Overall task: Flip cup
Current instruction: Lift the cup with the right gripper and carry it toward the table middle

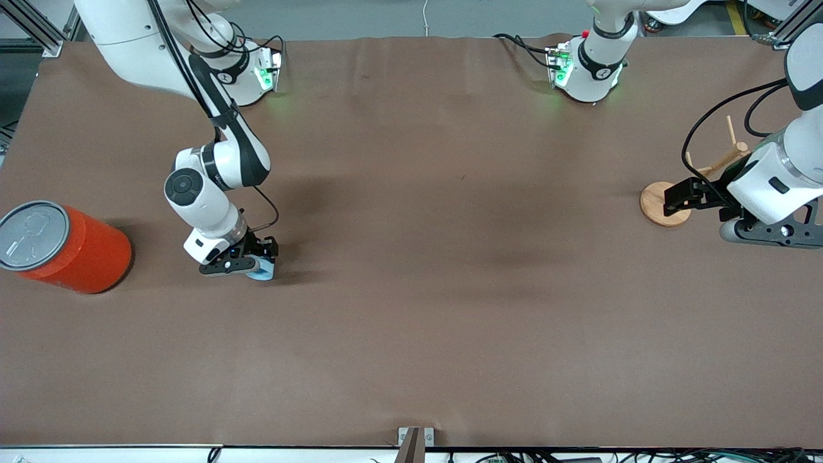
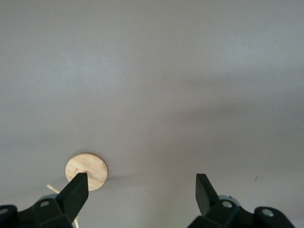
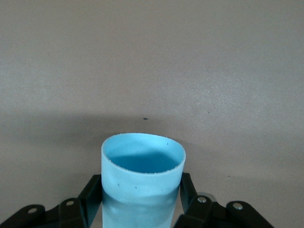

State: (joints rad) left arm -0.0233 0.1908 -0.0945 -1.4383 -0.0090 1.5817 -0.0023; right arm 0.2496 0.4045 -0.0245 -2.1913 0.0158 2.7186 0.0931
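The light-blue cup point(image 3: 142, 185) sits between the fingers of my right gripper point(image 3: 142, 199), which press on both of its sides. Its open mouth, with the brighter blue inside, points away from the wrist. In the front view the right gripper point(image 1: 247, 262) is low over the brown table toward the right arm's end. Only a bit of the cup point(image 1: 262, 270) shows under it. My left gripper point(image 1: 675, 196) waits open and empty beside a wooden stand at the left arm's end. Its fingers are wide apart in the left wrist view point(image 2: 142, 185).
A large orange canister point(image 1: 71, 247) with a grey lid stands near the table edge at the right arm's end, beside the right gripper. A wooden stand with a round base point(image 1: 665, 204) and pegs stands by the left gripper. The base also shows in the left wrist view point(image 2: 87, 170).
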